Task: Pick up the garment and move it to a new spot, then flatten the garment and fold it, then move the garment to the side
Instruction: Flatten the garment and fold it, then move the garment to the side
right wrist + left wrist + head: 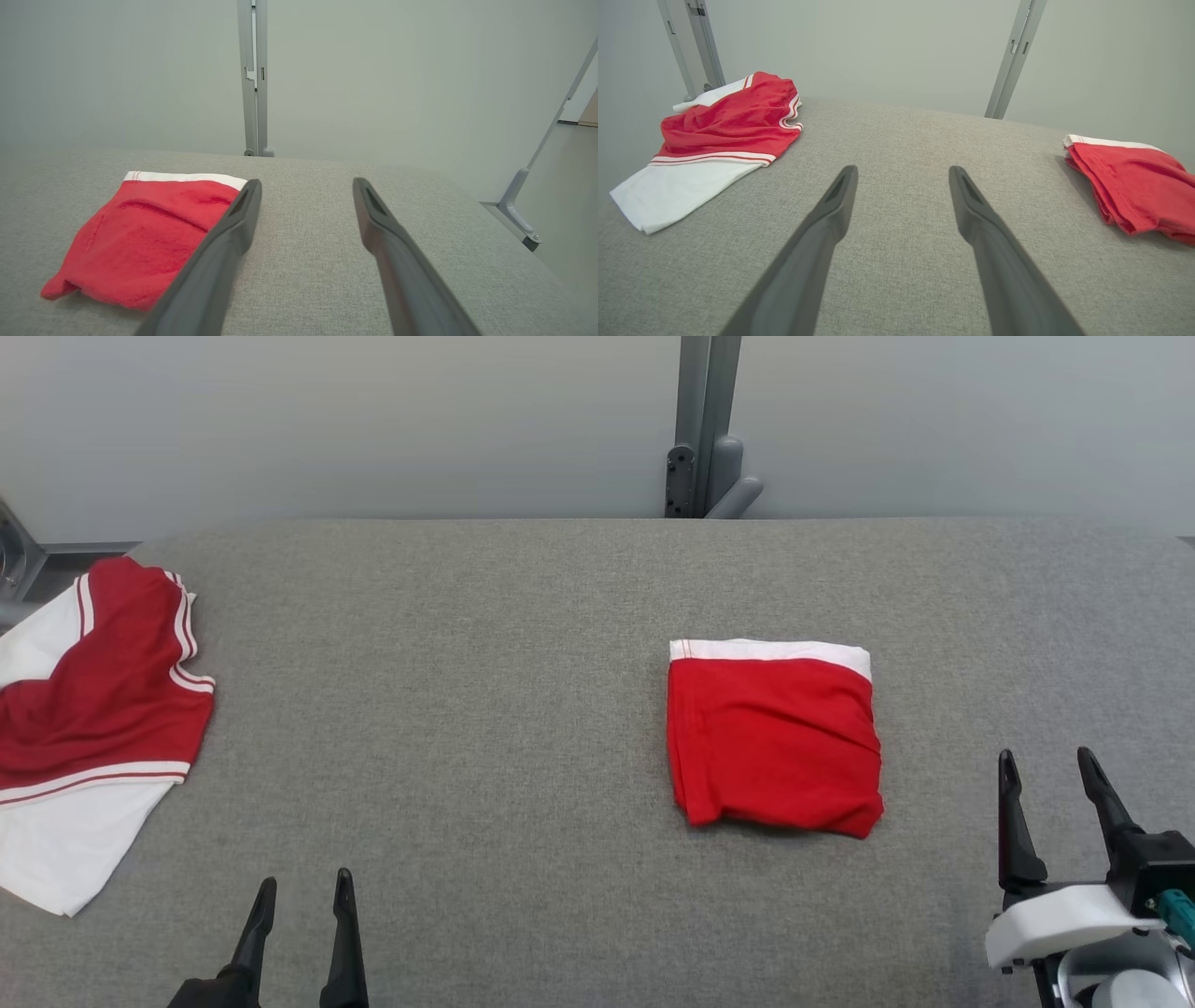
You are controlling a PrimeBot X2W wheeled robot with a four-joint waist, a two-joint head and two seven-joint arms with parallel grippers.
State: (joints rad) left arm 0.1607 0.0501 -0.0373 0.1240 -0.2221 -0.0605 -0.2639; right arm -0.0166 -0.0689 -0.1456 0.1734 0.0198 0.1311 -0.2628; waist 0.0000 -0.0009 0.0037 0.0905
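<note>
Probably soft, light and floppy to handle, the folded red knit garment (773, 737) with a white band along its far edge: likely to slump out of its layers if lifted by one corner, so best pinched through the whole stack at a thick edge. Lies as a rumpled squarish packet on the grey woven tabletop (485, 709), right of centre, near but apart from the right gripper (1046, 756). Spread wide and pinching nothing, both that pincer and the left gripper (306, 879).

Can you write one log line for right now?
state: folded red garment lying on grey table | left gripper: open, empty | right gripper: open, empty, apart from garment | aside: red-and-white jersey, table's left edge
</note>
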